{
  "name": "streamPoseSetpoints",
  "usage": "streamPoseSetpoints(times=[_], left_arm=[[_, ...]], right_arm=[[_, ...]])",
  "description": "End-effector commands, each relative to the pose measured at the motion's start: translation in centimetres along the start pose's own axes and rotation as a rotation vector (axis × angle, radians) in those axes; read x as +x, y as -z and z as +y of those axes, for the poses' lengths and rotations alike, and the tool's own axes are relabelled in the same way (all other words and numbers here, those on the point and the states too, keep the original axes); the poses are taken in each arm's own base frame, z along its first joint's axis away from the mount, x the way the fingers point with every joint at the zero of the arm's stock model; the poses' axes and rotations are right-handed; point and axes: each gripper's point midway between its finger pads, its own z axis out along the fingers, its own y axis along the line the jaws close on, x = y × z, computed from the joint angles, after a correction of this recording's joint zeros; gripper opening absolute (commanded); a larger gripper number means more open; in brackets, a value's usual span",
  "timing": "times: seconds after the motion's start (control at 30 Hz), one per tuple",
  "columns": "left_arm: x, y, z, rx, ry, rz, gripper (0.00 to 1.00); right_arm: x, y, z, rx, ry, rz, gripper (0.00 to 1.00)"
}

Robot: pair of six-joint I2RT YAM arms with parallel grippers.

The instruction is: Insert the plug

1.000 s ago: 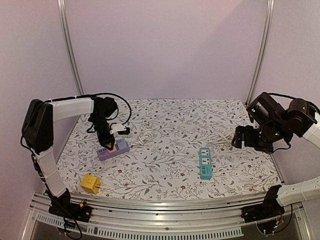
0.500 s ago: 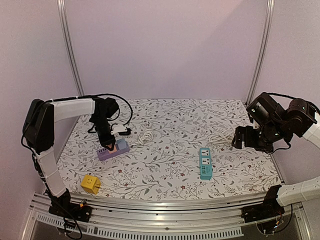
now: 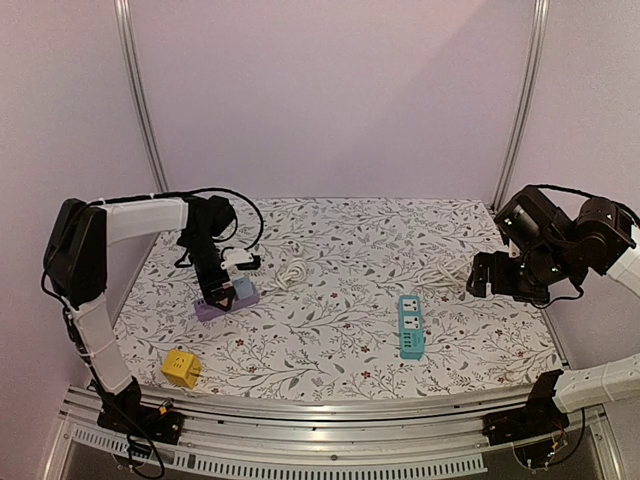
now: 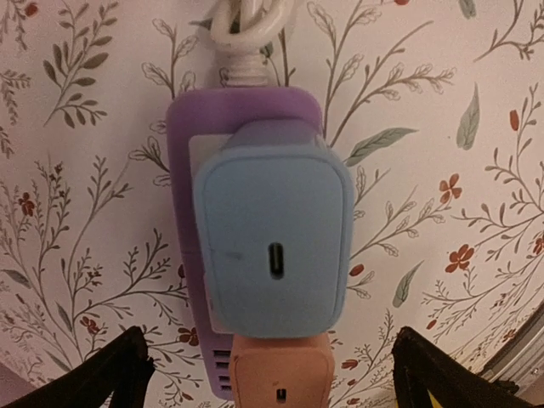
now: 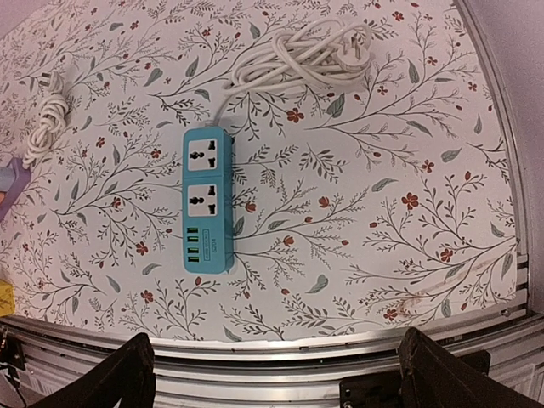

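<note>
Presently: one blue plug (image 4: 272, 246), square-bodied, sitting face-up on the purple power strip (image 4: 180, 212) at the left of the desk (image 3: 340, 330), covering most of the strip's width; an orange plug (image 4: 280, 384) sits just beside it on the same strip, and a bundled white cord (image 4: 246, 25) leaves the strip's far end. Left tool (image 4: 268, 357): fingers spread wide, one on either side of the strip, around the orange plug, holding nothing and apparently clear of it. Step in hand, as judged: confirming the seat. To do it well, keep the tool centred and square over the plug, press straight down without tilting, and lift vertically so the strip is not dragged; whether the pins are fully home cannot be told. Right tool (image 5: 276, 365): fingers likewise spread, empty, hanging above the right side of the desk to the right of a teal power strip (image 5: 206, 200), well apart from the work.
</note>
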Motion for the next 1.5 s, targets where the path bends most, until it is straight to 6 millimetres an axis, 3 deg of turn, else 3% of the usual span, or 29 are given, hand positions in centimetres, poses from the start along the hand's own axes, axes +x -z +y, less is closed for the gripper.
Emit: streamPoseSetpoints(times=[0.0, 0.2, 0.3, 0.37, 0.4, 0.43, 0.47, 0.53, 0.57, 0.63, 0.77, 1.0, 1.27, 1.47], left_arm=[[-1.1, 3.6, 0.8, -0.053, 0.025, -0.089, 0.99], [-1.8, 9.0, 1.5, -0.171, 0.153, -0.231, 1.00], [-2.3, 11.1, 0.7, -0.168, 0.265, -0.360, 1.00], [-2.1, 12.3, 1.7, -0.209, 0.435, -0.476, 1.00], [-0.5, 12.9, 3.9, -0.305, 0.641, -0.510, 0.99], [2.7, 13.3, 6.1, -0.418, 0.957, -0.519, 0.99], [4.3, 13.0, 6.4, -0.359, 1.138, -0.538, 1.00], [5.7, 11.7, 6.5, -0.116, 1.259, -0.561, 1.00], [6.8, 11.4, 6.4, -0.104, 1.308, -0.499, 1.00], [8.9, 11.4, 5.4, -0.179, 1.314, -0.358, 1.00], [11.3, 12.7, 1.8, -0.216, 1.332, -0.313, 1.00], [16.2, 11.5, -5.7, -0.208, 1.377, -0.105, 0.99], [17.7, 10.3, -10.9, -0.162, 1.398, -0.033, 0.96], [16.9, 9.1, -13.1, -0.117, 1.343, -0.014, 0.90]], right_arm=[[-0.8, 0.6, -0.6, 0.020, 0.005, -0.039, 0.99], [-1.4, 0.6, -0.4, 0.020, 0.032, -0.061, 0.99], [-1.7, 0.6, -0.5, 0.031, 0.047, -0.083, 0.99], [-2.0, 0.5, -0.5, 0.036, 0.057, -0.096, 0.99], [-2.1, 0.5, -0.5, 0.036, 0.062, -0.102, 0.99], [-2.2, 0.4, -0.4, 0.038, 0.071, -0.105, 0.99], [-2.2, 0.4, -0.3, 0.037, 0.078, -0.106, 0.99], [-2.4, 0.2, 0.0, 0.036, 0.098, -0.105, 0.99], [-2.4, 0.1, 0.2, 0.032, 0.105, -0.100, 0.99], [-2.3, 0.0, 0.4, 0.032, 0.122, -0.089, 0.99], [-1.9, -0.6, 0.3, 0.040, 0.134, -0.072, 0.99], [-0.7, -1.7, 0.0, 0.024, 0.133, -0.059, 0.99], [-0.5, -3.0, 1.3, 0.023, 0.210, -0.017, 0.99], [-0.6, -3.5, 2.5, -0.004, 0.218, 0.000, 0.99]])
